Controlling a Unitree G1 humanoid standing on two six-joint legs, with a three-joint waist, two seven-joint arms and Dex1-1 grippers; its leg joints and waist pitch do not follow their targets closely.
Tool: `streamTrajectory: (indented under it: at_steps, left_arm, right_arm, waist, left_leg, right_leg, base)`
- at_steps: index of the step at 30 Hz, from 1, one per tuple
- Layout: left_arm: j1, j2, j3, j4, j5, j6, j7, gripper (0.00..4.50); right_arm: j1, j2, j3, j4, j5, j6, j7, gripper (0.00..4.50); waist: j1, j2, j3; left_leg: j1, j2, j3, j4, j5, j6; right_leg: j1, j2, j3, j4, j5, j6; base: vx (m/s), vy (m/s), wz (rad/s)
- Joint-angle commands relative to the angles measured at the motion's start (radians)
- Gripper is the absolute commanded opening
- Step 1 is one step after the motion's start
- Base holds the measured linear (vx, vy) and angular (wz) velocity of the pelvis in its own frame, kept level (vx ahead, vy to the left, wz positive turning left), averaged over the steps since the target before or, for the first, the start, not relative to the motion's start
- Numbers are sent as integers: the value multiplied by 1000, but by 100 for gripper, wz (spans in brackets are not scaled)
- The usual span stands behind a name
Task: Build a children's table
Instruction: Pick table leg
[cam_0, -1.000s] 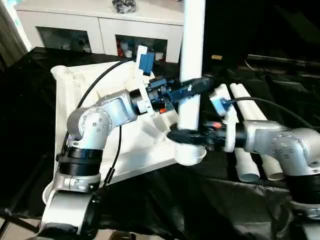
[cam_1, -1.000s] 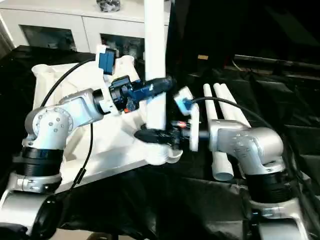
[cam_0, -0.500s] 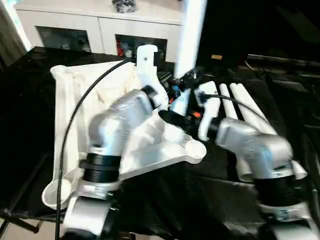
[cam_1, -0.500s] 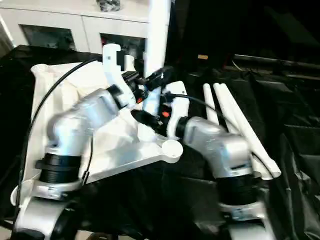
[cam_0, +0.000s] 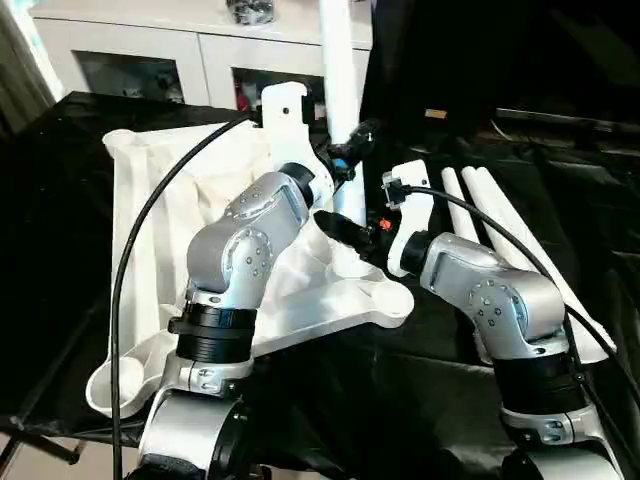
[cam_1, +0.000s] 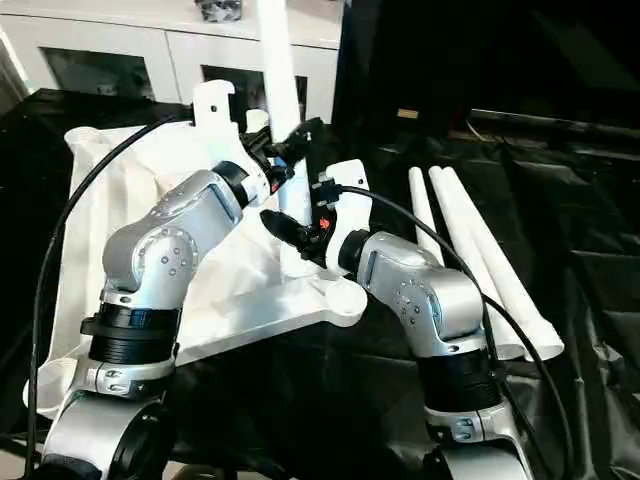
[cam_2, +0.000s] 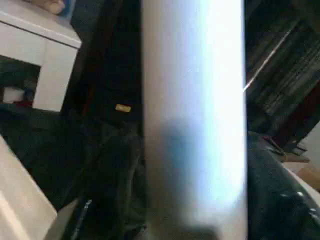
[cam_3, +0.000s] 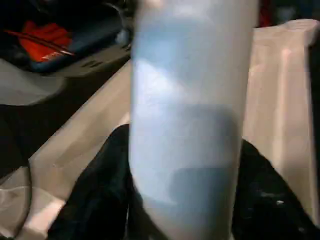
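Grippers, left (cam_0: 358, 135) and right (cam_0: 335, 228), both clamp one upright leg (cam_0: 337, 60); three legs (cam_0: 500, 225) lie beside one tabletop (cam_0: 160, 230).

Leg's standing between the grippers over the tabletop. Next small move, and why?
Probably carry the long white round tube leg over the empty round corner socket of the white plastic tabletop and straighten it: the leg leans, held by the right gripper, away from that socket.
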Motion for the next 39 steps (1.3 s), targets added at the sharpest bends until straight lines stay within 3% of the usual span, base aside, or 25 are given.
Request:
streamTrajectory:
  at_steps: [1,5,7,11,15,19,26,31,34,38,39]
  left_arm:
    - [-12,-2,-6,-7,-13,12,-16,245]
    - [-16,27,-29,-14,-52,41,-121,224]
    - [-13,42,-27,-18,-94,55,-190,200]
    - [-24,58,13,-16,-165,64,-271,186]
    - [-38,72,31,14,-161,30,-302,184]
    - [-42,73,38,27,-170,-8,-341,184]
    - [-15,33,98,-20,-318,-17,-448,184]
    - [12,31,67,-36,-359,32,-518,184]
    - [18,37,39,-29,-350,28,-544,184]
    - [27,38,19,-35,-357,34,-562,184]
    - [28,37,16,-36,-356,34,-564,184]
  right_arm:
    - [-8,-2,-9,-30,38,13,27,283]
    - [-6,-97,-4,-49,80,71,145,310]
    - [-2,-173,0,-50,118,119,238,334]
    - [-4,-240,-35,-50,172,141,336,349]
    - [-12,-297,-21,-23,167,133,393,349]
    - [-23,-321,-21,7,170,134,425,349]
    - [-43,-342,-26,59,208,139,513,349]
    - [-61,-345,-2,74,204,110,568,349]
    - [-77,-342,6,89,200,106,577,349]
    - [-89,-345,10,104,194,97,593,349]
    - [-90,-344,10,104,193,95,595,332]
  waist:
    - [-2,-2,-79]
    - [3,2,-79]
    - [6,3,-80]
    - [5,0,-81]
    - [4,-1,-79]
    - [5,-4,-80]
    - [8,-10,-80]
    - [8,-15,-78]
    - [8,-9,-78]
    - [7,-11,-79]
    - [6,-12,-79]
  left_leg:
    - [18,40,-15,-72,-173,-37]
    - [23,41,-13,-70,-164,-31]
    - [19,41,-15,-70,-153,-31]
    - [17,39,-13,-65,-152,-18]
    - [18,40,-14,-66,-159,-13]
    - [18,41,-14,-65,-158,-8]
    - [17,42,-10,-61,-142,12]
    - [17,44,-10,-62,-145,19]
    - [20,45,-11,-64,-158,10]
    - [18,44,-11,-64,-158,3]
    - [17,43,-11,-64,-155,5]
  right_leg:
    - [50,-61,38,-74,-132,-140]
    - [49,-58,38,-74,-118,-148]
    - [53,-59,38,-72,-103,-152]
    - [58,-63,37,-71,-100,-182]
    - [57,-62,36,-75,-121,-188]
    - [57,-65,36,-77,-147,-188]
    - [58,-65,34,-69,-103,-238]
    - [55,-66,35,-73,-140,-227]
    - [52,-66,36,-75,-176,-213]
    - [54,-65,36,-75,-172,-200]
    - [55,-65,36,-75,-167,-202]
  base:
    - [0,0,0]
    - [0,0,0]
    - [0,0,0]
    - [0,0,0]
    - [0,0,0]
    - [0,0,0]
    - [0,0,0]
    - [0,0,0]
    - [0,0,0]
    - [0,0,0]
    - [0,0,0]
